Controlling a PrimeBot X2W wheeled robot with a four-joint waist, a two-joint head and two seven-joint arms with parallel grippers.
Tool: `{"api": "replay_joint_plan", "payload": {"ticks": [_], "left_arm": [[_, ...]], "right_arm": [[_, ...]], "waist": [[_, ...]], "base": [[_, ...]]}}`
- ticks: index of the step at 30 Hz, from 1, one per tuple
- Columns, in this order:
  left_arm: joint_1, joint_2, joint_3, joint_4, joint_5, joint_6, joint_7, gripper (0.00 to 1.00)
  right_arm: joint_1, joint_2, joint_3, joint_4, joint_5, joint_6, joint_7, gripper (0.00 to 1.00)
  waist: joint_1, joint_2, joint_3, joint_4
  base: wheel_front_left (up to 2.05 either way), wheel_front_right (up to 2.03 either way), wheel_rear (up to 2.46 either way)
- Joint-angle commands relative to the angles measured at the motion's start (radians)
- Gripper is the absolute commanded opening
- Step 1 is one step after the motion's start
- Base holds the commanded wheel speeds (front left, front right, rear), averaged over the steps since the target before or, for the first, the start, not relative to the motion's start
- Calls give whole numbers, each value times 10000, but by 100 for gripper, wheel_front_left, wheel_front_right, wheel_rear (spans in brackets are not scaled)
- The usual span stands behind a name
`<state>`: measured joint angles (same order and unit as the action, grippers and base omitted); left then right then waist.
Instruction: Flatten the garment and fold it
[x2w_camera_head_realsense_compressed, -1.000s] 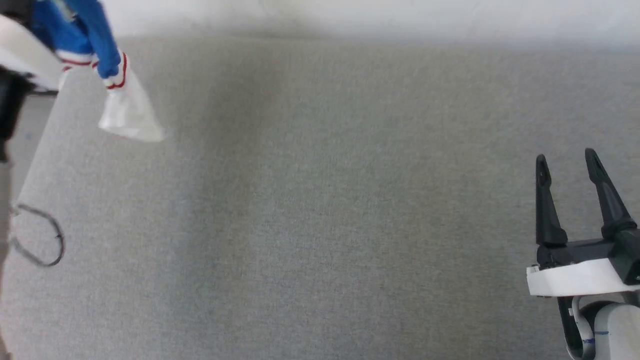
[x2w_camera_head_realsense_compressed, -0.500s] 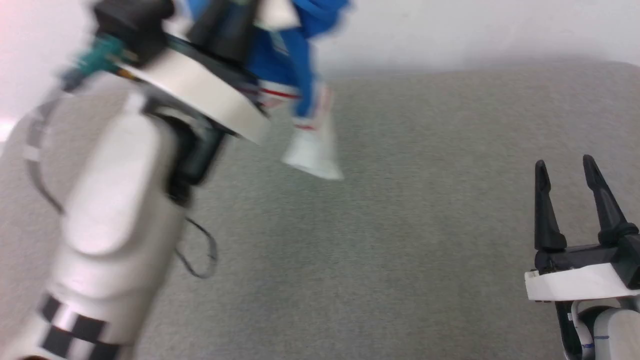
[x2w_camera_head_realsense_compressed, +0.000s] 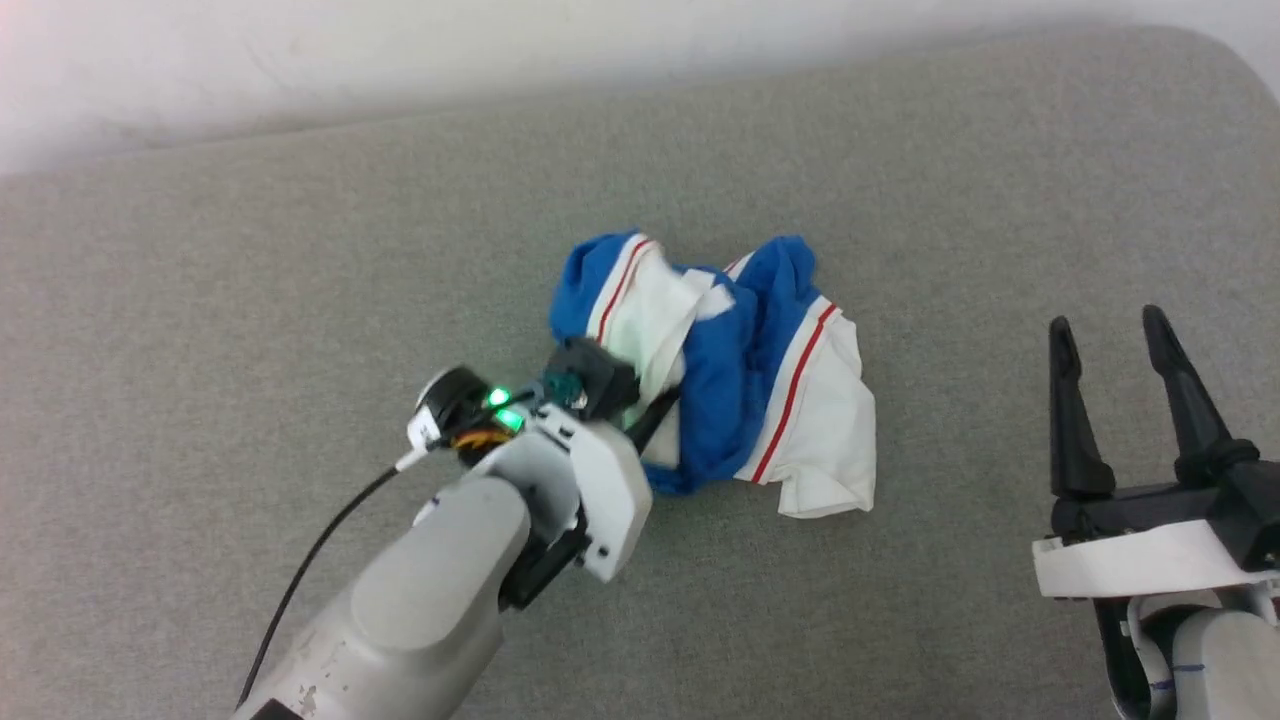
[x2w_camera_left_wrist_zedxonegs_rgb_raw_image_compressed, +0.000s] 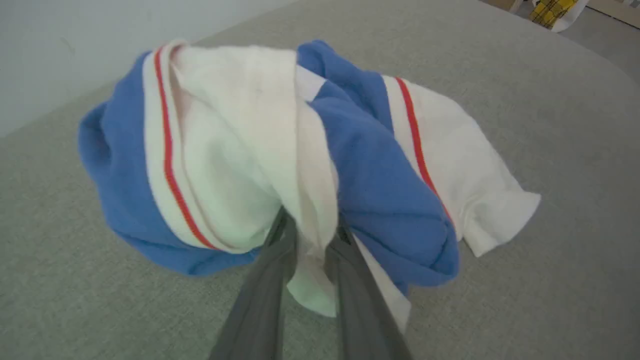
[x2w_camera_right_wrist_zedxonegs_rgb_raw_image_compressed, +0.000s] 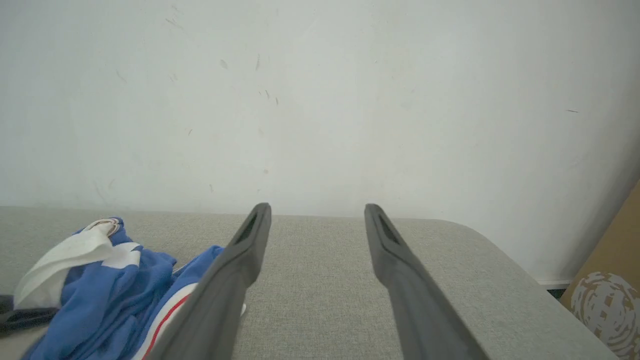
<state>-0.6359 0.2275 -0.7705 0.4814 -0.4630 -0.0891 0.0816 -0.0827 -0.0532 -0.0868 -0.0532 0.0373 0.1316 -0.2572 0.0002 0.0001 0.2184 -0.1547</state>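
The garment (x2w_camera_head_realsense_compressed: 720, 360) lies crumpled in a heap in the middle of the grey cushioned surface, blue cloth and white sleeves with red stripes bunched together. Its lettering and number are hidden in the folds. My left gripper (x2w_camera_head_realsense_compressed: 668, 405) reaches into the heap's near left side. In the left wrist view the left gripper (x2w_camera_left_wrist_zedxonegs_rgb_raw_image_compressed: 310, 235) is shut on a white fold of the garment (x2w_camera_left_wrist_zedxonegs_rgb_raw_image_compressed: 380, 185). To the right, well apart from the cloth, my right gripper (x2w_camera_head_realsense_compressed: 1105, 325) stands open and holds nothing. In the right wrist view the right gripper (x2w_camera_right_wrist_zedxonegs_rgb_raw_image_compressed: 317, 207) points at the wall, with the garment (x2w_camera_right_wrist_zedxonegs_rgb_raw_image_compressed: 110, 285) at lower left.
The grey cushioned surface (x2w_camera_head_realsense_compressed: 300, 250) spreads wide around the heap and ends at a white wall (x2w_camera_right_wrist_zedxonegs_rgb_raw_image_compressed: 320, 100) behind. Its far right corner (x2w_camera_head_realsense_compressed: 1230, 60) is rounded. A black cable (x2w_camera_head_realsense_compressed: 320, 540) trails from my left arm. A cardboard box (x2w_camera_right_wrist_zedxonegs_rgb_raw_image_compressed: 605, 290) stands beyond the right edge.
The head camera has swung. The garment hung in the air from my left gripper; now it rests crumpled on the surface, still pinched. The right gripper stays open and has swung along with the camera.
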Motion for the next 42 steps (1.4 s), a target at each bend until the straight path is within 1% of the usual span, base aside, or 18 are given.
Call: {"api": "replay_joint_plan", "payload": {"ticks": [1, 4, 7, 11, 13, 16, 19, 20, 24, 27, 30, 33, 35, 36, 37, 38, 39, 42], "left_arm": [[60, 34, -149, 482, 165, -85, 25, 100], [1, -138, -109, 1274, 211, 71, -408, 100], [-102, -339, 66, 1688, 107, 134, -1050, 100], [-202, -450, 540, 1697, -131, 332, -2138, 100], [-131, -407, 863, 1494, -332, 473, -2602, 100], [160, -154, 1435, 922, -608, 798, -3055, 100], [694, 346, 1949, 119, -711, 1131, -3277, 100], [694, 346, 1949, 119, -711, 1131, -3277, 100], [1748, 1012, 2587, -1278, -642, 1631, -3401, 100], [2716, 1300, 2995, -2644, -323, 1985, -3425, 100], [3851, 1281, 3419, -4018, 208, 2396, -3429, 100], [4949, 1020, 3690, -4970, 727, 2677, -3431, 100], [5526, 921, 3747, -5316, 1279, 2834, -3431, 100], [5759, 962, 3681, -5379, 1685, 2906, -3431, 100], [5994, 911, 3649, -5384, 1898, 2973, -3432, 100], [6209, 740, 3718, -5424, 1907, 3040, -3432, 100], [6382, 594, 3800, -5490, 1909, 3049, -3432, 100], [6730, 389, 3975, -5645, 2083, 2931, -3432, 100]], "right_arm": [[-163, 29, 80, 32, 102, -9, -46, 100], [-216, 29, 144, 103, 103, -9, -46, 100], [-162, 29, 120, 173, 17, -9, -46, 100], [-10, 29, 6, 279, -157, -9, -46, 100], [120, 29, -62, 308, -229, -9, -46, 100], [383, 29, -196, 349, -298, -9, -46, 100], [633, 29, -273, 365, -366, -9, -46, 100], [633, 29, -273, 365, -366, -9, -46, 100], [903, 30, -316, 351, -429, -9, -46, 100], [1082, 30, -356, 302, -442, -9, -46, 100], [1236, 30, -369, 254, -435, -9, -46, 100], [1366, 30, -362, 217, -393, -9, -46, 100], [1439, 30, -361, 222, -340, -9, -46, 100], [1470, 30, -356, 227, -311, -9, -46, 100], [1493, 30, -344, 231, -290, -9, -46, 100], [1514, 30, -331, 237, -270, -9, -46, 100], [1529, 30, -313, 241, -250, -9, -46, 100], [1564, 30, -247, 243, -216, -9, -46, 100]], "waist": [[-2, -1, 256, -32], [-2, -1, 262, 141], [-2, -1, 98, 430], [-2, -1, -411, 901], [-2, -1, -705, 1134], [-2, -1, -1168, 1504], [-2, -1, -1514, 1824], [-2, -1, -1514, 1824], [-2, -1, -1809, 2117], [-2, -1, -1937, 2276], [-2, -1, -2045, 2364], [-2, -1, -2108, 2407], [-2, -1, -2149, 2418], [-2, -1, -2167, 2415], [-2, -1, -2178, 2407], [-2, -1, -2190, 2402], [-2, -1, -2196, 2392], [-2, -1, -2189, 2354]], "base": [[0, 0, 0], [0, 0, 0], [0, 0, 0], [0, 0, 0], [0, 0, 0], [0, 0, 0], [0, 0, 0], [0, 0, 0], [0, 0, 0], [0, 0, 0], [0, 0, 0], [0, 0, 0], [0, 0, 0], [0, 0, 0], [0, 0, 0], [0, 0, 0], [0, 0, 0], [0, 0, 0]]}}
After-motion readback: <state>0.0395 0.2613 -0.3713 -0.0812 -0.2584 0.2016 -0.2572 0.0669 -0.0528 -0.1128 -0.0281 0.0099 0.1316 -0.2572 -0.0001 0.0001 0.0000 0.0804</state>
